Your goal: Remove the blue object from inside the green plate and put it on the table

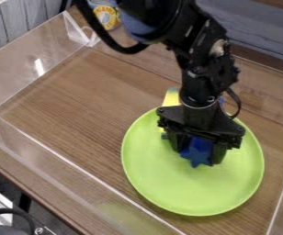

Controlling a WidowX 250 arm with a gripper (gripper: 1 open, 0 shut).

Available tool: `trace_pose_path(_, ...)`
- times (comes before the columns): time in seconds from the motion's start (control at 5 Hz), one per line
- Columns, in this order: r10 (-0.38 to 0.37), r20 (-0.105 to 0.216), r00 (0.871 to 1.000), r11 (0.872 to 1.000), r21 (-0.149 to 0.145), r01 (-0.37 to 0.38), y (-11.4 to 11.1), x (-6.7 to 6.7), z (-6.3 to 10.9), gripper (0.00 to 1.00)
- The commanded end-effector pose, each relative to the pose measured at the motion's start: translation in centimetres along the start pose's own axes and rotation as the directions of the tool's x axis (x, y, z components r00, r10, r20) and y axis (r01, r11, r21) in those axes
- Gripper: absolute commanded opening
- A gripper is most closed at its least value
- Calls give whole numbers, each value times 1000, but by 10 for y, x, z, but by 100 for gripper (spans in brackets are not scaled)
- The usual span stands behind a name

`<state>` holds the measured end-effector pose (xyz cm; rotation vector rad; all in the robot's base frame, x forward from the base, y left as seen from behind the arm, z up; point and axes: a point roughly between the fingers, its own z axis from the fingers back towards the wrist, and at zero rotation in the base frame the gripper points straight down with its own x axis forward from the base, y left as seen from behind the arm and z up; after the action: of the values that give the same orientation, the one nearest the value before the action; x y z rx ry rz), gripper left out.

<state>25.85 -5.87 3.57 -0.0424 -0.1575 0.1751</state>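
Resting on brown wood-grain table (83,101), green plate (156,179) carries blue object (200,150).

Yellow item (170,95) (partly hidden) behind arm

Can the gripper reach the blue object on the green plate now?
Probably yes: the gripper points down with its fingers astride the blue object on the green plate; nothing stands between them.
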Motion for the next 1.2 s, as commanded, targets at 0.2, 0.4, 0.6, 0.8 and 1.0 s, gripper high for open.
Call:
trace_pose_path(0.2, 29, -5, 1000, 999, 39, -29, 28, -14, -5, 0)
trace_pose_path(0.4, 23, -13, 1000, 998, 50, -22, 26, -21, 2, 0)
trace_pose_path(0.6, 12, -20, 1000, 998, 60, -11, 23, -27, 10, 0)
trace_pose_path(0.8, -5, -24, 1000, 998, 68, 6, 29, -26, 14, 0)
trace_pose_path(1.0, -19, -27, 999, 997, 69, 21, 34, -25, 16, 0)
